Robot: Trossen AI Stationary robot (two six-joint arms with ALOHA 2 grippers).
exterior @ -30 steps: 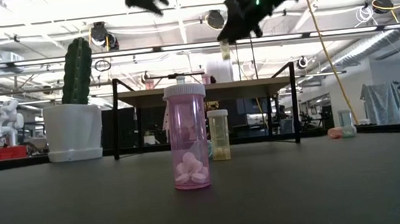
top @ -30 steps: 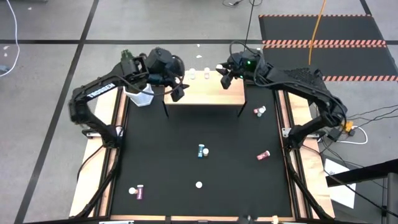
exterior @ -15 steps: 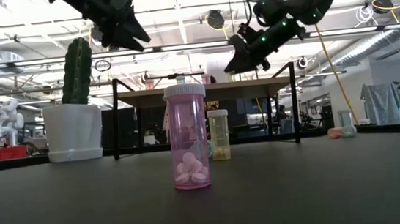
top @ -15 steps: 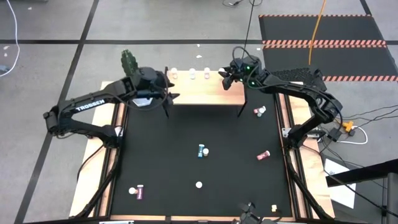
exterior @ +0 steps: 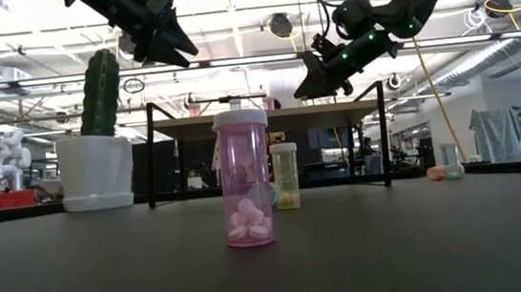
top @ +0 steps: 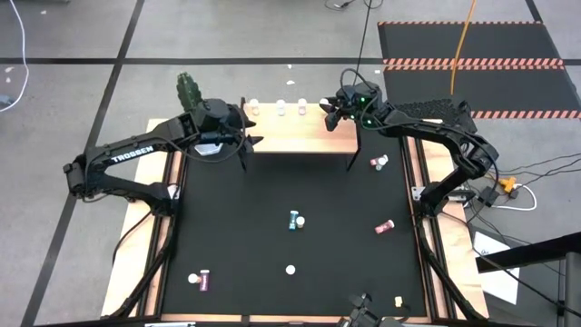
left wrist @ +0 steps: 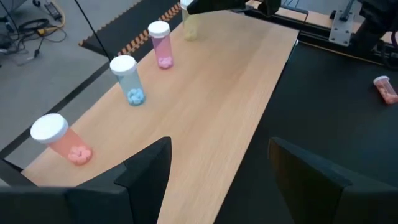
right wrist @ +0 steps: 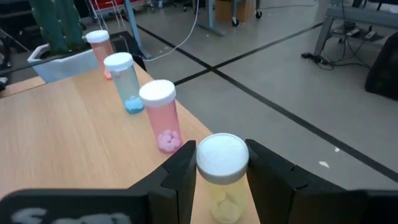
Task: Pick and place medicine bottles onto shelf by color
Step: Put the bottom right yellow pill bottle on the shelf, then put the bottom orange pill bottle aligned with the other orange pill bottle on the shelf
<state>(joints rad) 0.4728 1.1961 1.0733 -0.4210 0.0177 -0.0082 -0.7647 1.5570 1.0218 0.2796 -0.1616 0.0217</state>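
Right claw (top: 329, 113): upper middle of the high view, at the right end of the shelf (top: 300, 136); closed on a yellow bottle (right wrist: 221, 180) with a white cap, which its wrist view shows between the two fingers (right wrist: 180, 174) at the shelf's far edge.
Left claw (top: 250, 141): upper left of the high view, at the shelf's left end; spread wide and holding nothing, its wrist view showing bare wood between the two dark fingers (left wrist: 149, 168).
Shelf: pale wooden board on thin black legs, upper middle of the high view, at the back of the black worktop (top: 236, 227).
Bottles on shelf: three stand upright in a row along the back edge, an orange-pink one (left wrist: 62, 140), a blue one (left wrist: 127, 79) and a pink one (left wrist: 160, 45), with the yellow one at the end of the row next to the pink.
Bottles on worktop: a blue one (top: 295, 220) near the centre of the high view, a pink one (top: 385, 226) to its right, one near the shelf's right leg (top: 379, 163), a dark pink one (top: 200, 280) at lower left, and a white cap (top: 290, 269) at lower middle.
Low view: a purple bottle (exterior: 244, 178) stands upright at centre, a yellow one (exterior: 285, 175) just behind to its right.
Cactus (top: 188, 89): in a white pot, upper left of the high view beside the left arm.
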